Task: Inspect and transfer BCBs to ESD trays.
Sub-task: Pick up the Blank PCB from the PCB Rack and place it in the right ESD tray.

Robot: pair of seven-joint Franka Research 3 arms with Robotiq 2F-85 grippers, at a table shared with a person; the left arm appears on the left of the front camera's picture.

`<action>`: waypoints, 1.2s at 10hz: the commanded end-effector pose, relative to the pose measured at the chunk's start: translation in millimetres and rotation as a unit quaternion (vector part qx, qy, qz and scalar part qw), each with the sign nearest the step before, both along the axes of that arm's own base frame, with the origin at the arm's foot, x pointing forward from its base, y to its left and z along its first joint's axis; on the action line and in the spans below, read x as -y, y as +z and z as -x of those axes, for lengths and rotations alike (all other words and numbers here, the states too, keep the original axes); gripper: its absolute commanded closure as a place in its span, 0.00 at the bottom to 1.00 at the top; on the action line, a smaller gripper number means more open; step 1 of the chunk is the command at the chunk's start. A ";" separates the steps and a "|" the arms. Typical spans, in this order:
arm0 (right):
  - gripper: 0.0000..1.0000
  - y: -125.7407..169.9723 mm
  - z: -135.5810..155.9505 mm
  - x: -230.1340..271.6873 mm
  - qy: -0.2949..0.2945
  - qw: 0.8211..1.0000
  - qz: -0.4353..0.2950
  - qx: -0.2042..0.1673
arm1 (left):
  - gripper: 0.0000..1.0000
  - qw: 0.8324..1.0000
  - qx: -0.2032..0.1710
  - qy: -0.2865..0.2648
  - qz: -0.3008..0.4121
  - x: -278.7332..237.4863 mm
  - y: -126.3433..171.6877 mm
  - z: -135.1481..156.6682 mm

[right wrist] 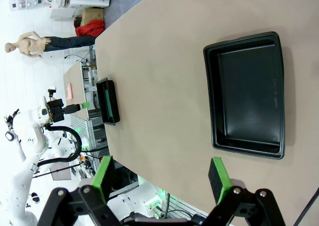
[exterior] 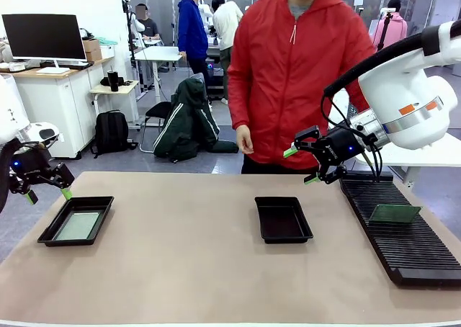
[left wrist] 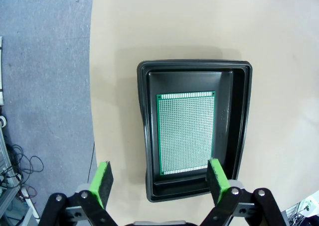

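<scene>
Front view catches a BCB [exterior: 394,213] (tilted) on the rack [exterior: 410,249]

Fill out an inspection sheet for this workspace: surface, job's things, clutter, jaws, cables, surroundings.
Surface: tan table, smooth.
Job's things: left tray holds one board lying flat; middle tray empty; second board propped on the rack.
Clutter: nothing seen.
Jaws: left pair open, above the left tray; right pair open, in the air between the middle tray and the rack.
Cables: black cable along the right arm; loose cords on the floor beside the table.
Surroundings: person in a red jacket at the far side; monitor on a desk, backpack behind.
</scene>
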State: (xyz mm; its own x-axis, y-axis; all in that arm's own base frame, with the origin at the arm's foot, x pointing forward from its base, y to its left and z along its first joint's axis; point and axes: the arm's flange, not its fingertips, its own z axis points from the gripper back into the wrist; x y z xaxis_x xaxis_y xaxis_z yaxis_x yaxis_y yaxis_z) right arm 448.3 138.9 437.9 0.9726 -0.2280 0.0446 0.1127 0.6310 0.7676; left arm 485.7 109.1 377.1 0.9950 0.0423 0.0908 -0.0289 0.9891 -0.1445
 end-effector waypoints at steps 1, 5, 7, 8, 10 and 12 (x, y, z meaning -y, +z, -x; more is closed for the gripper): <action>0.00 0.8 -0.2 0.0 0.000 1.000 0.001 -0.001 | 0.00 1.000 0.003 0.000 0.001 -1.6 -2.4 -0.3; 0.00 0.0 0.0 0.0 0.000 1.000 0.000 0.000 | 0.00 1.000 0.003 0.000 0.001 -1.6 -2.4 -0.3; 0.00 12.0 11.3 28.0 0.031 0.999 0.022 0.007 | 0.00 1.000 0.003 0.000 0.001 -1.6 -2.4 -0.3; 0.00 29.8 21.6 46.4 0.074 0.996 0.044 0.026 | 0.00 1.000 0.003 0.000 0.001 -1.6 -2.4 -0.3; 0.00 75.1 38.9 83.1 0.141 0.981 0.102 0.083 | 0.00 1.000 0.003 0.000 0.001 -1.6 -2.4 -0.3; 0.00 125.2 52.3 129.1 0.226 0.944 0.187 0.152 | 0.00 1.000 0.003 0.000 0.001 -1.6 -2.4 -0.3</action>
State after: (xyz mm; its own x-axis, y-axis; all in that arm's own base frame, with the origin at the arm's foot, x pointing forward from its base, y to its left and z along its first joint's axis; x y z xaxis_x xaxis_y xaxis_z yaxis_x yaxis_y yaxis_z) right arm 392.7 28.0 544.6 0.9521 0.1826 0.2453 -0.2859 0.8166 0.5015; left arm 485.6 109.5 377.0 0.9949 0.0432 0.0906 -0.0298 0.9890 -0.1446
